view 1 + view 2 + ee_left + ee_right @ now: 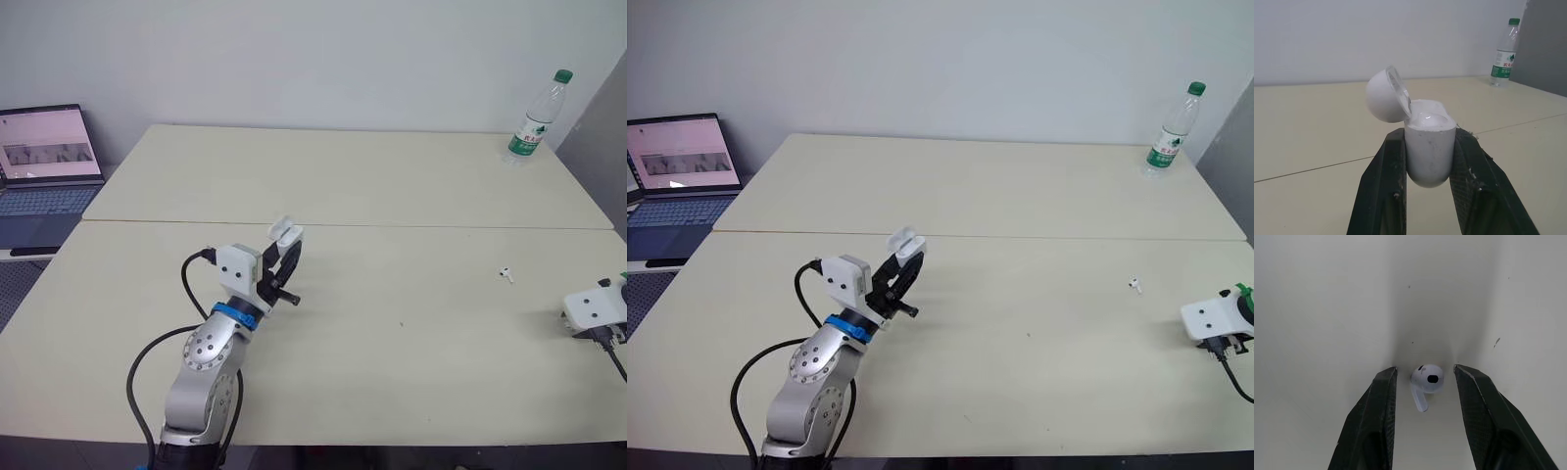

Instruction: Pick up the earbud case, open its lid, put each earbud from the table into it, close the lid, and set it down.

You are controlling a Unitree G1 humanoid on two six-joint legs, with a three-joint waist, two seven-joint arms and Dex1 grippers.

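Left fingers hold the open earbud case; right fingers straddle an earbud on the counter.

A laptop (44, 166) sits well to the left of the left fingers, off the counter (392, 372). The left gripper (287, 245) has its fingers (1382, 181) clamped on both sides of the earbud case (1429, 156), which is upright and raised above the counter. Its lid (1383, 95) is tipped back past the fingertips. One earbud (506, 274) lies loose on the counter between the two grippers, nearer the right one. The right gripper (1425, 368) has its fingers spread, and a second earbud (1427, 381) lies between them on the counter with a gap on each side. A water bottle (537, 117) stands far beyond the right fingers.
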